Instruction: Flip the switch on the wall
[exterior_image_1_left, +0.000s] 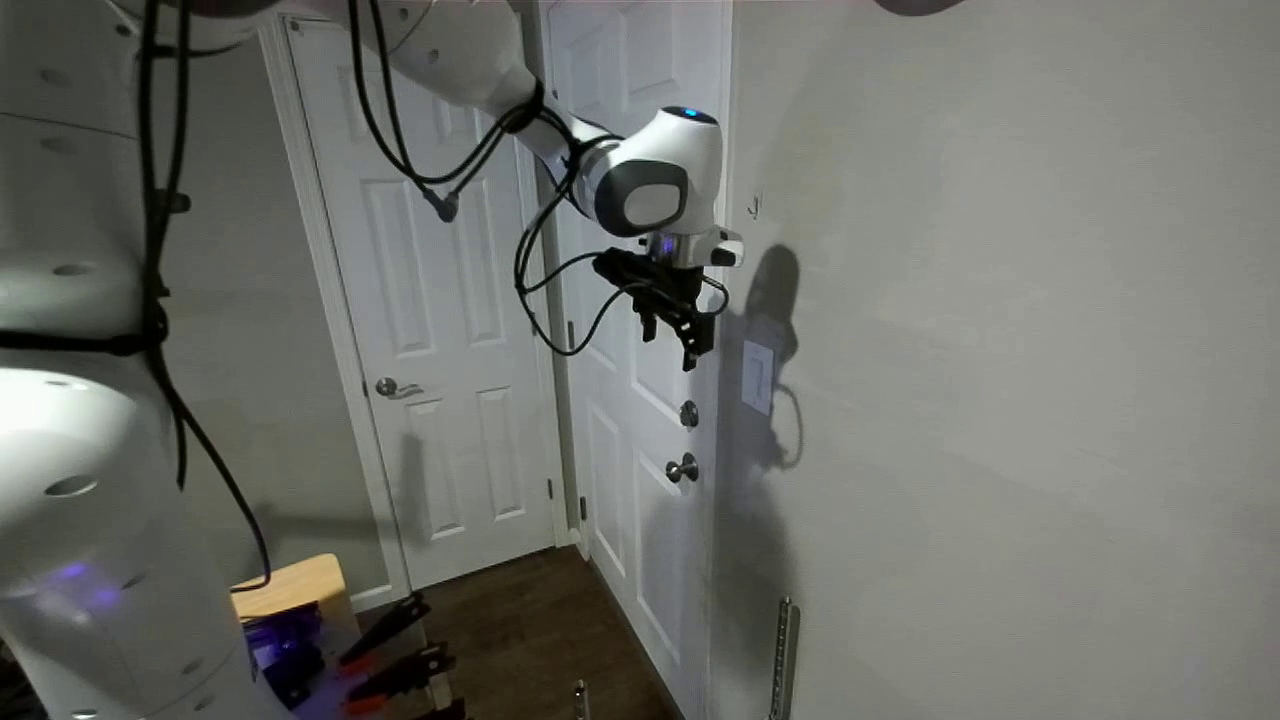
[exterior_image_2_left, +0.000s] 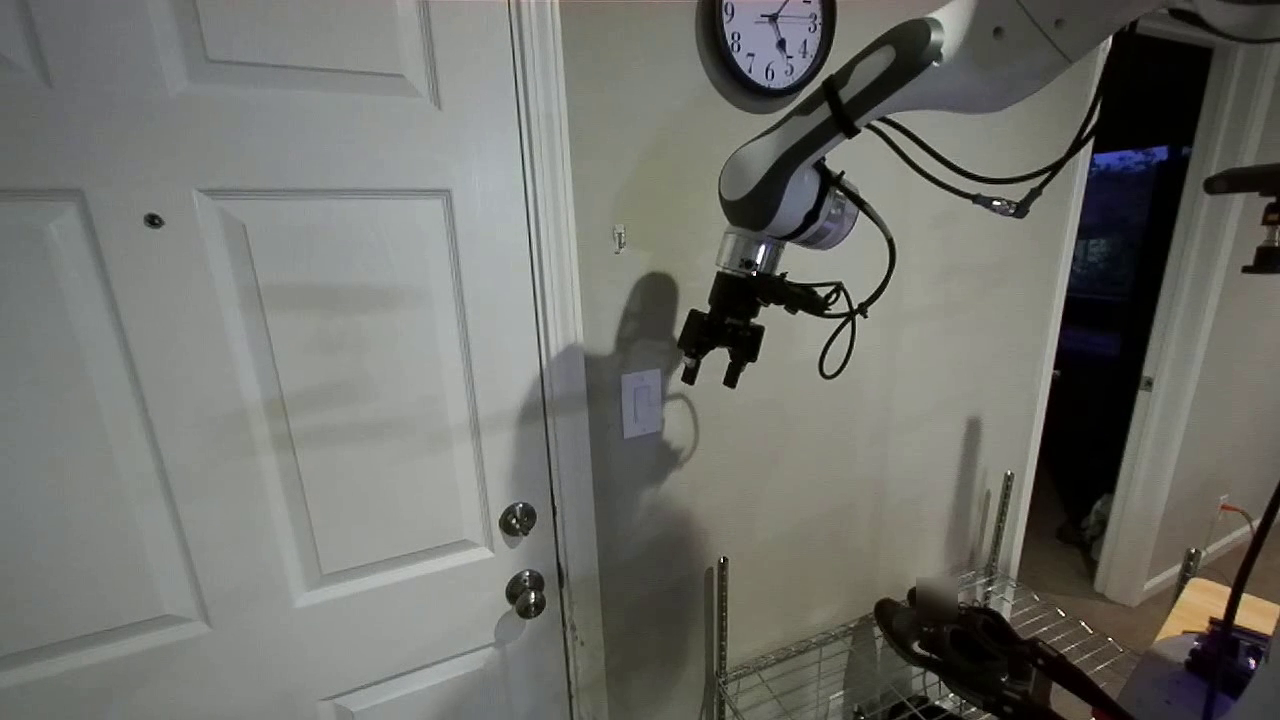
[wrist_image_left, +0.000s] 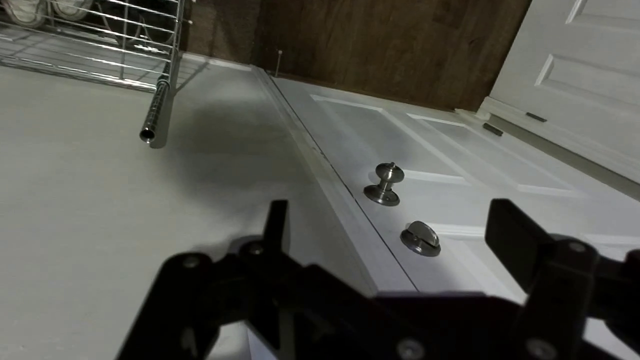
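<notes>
Two black fingers (wrist_image_left: 517, 245) stand wide apart on the Robotiq gripper (exterior_image_2_left: 711, 379), tips down, out from the off-white wall (exterior_image_2_left: 820, 490) and clear of the white rocker switch (exterior_image_2_left: 641, 404). From where I stand, that switch sits upright on the wall just beside the trim (exterior_image_2_left: 553, 250) of a white panelled door (exterior_image_2_left: 340, 360), with the shadow (exterior_image_2_left: 640, 510) of the Panda arm (exterior_image_2_left: 790, 205) falling around it. On the door, a metal deadbolt (exterior_image_2_left: 517, 519) sits above a round doorknob (exterior_image_2_left: 525, 594). Higher on the wall hangs a black-rimmed clock (exterior_image_2_left: 775, 45).
</notes>
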